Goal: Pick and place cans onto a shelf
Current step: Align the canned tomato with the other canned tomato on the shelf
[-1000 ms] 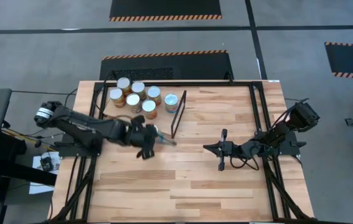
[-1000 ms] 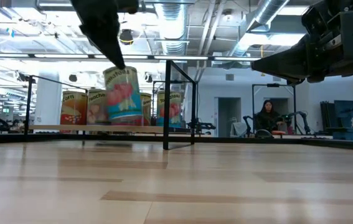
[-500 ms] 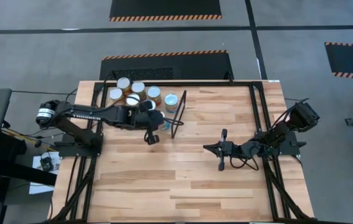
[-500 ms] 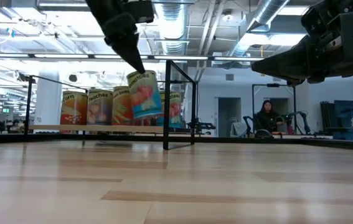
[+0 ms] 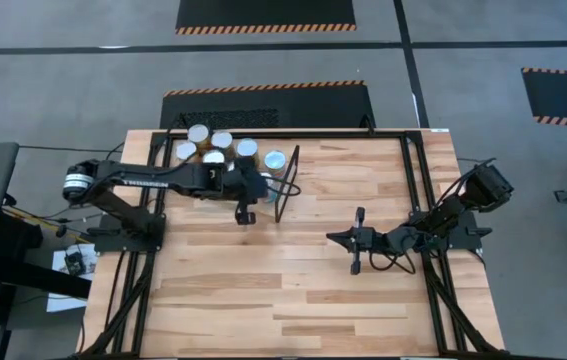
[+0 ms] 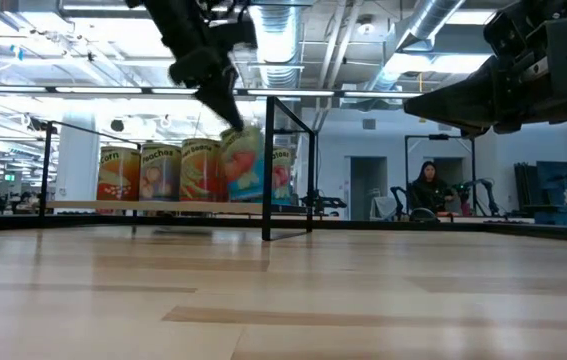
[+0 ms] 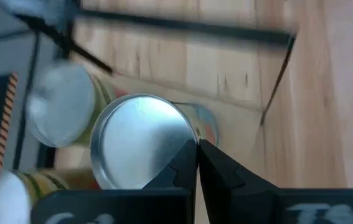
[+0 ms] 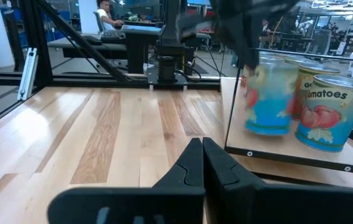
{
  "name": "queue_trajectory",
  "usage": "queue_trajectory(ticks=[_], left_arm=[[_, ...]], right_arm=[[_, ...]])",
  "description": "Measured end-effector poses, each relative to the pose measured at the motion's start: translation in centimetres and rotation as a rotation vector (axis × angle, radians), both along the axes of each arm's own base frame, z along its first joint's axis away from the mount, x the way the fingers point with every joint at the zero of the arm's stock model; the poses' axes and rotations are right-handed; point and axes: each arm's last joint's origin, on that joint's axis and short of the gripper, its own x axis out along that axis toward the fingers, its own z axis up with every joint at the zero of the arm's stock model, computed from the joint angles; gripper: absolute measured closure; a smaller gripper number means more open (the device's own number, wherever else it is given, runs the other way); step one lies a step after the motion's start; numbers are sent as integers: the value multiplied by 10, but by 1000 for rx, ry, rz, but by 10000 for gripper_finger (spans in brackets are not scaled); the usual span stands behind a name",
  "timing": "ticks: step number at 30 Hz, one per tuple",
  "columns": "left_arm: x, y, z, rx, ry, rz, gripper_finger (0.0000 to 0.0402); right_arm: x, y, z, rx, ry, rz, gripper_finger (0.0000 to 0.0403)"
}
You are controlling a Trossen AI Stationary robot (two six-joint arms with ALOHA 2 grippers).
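Observation:
My left gripper (image 7: 196, 147) is shut on a can with a red, blue and green label (image 6: 246, 162). It hangs by the shelf's black frame (image 5: 287, 183), among the other cans. Several cans (image 5: 213, 148) stand upright on the light wooden shelf (image 6: 163, 207), silver tops up. One reads "tomatoes" (image 8: 332, 113), right beside the held can (image 8: 268, 99). My right gripper (image 8: 201, 149) is shut with nothing in it, level over the table's right half (image 5: 331, 238), fingers toward the shelf. My left gripper pinches the can's top rim (image 7: 187, 138) between its two fingertips, at one side of the silver lid (image 7: 140, 144). The fingers (image 6: 225, 108) slant down from above. The can hangs tilted below them, low over the shelf board; whether its base touches the board I cannot tell.
Black frame rails (image 5: 418, 190) run along the table's sides. The wood tabletop (image 5: 303, 290) stretches from the shelf toward the near edge. A person sits in the room far behind the table (image 6: 429, 186).
My left gripper has carried the can from the table in front of the shelf toward the far edge and in over the shelf beside the black frame, rolling its wrist on the way. The can has stayed tilted and at about the same height. My right arm has kept still.

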Motion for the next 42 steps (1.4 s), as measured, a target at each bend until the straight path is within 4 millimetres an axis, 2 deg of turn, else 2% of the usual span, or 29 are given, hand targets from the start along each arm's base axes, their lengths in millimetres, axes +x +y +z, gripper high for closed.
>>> queue_trajectory(ticks=[3, 11, 22, 34, 42], left_arm=[[2, 4, -10, -3, 57, 12, 401], [7, 6, -17, 16, 78, 2, 401], [9, 7, -15, 41, 58, -2, 379], [11, 7, -13, 23, 35, -9, 400], [12, 8, -12, 27, 15, -4, 384]], right_arm=[[1, 0, 1, 1, -2, 0, 397], [2, 1, 1, 2, -6, 0, 397], [2, 1, 2, 2, -7, 2, 397], [2, 1, 2, -1, -6, 3, 397], [2, 1, 2, 0, -6, 3, 397]])
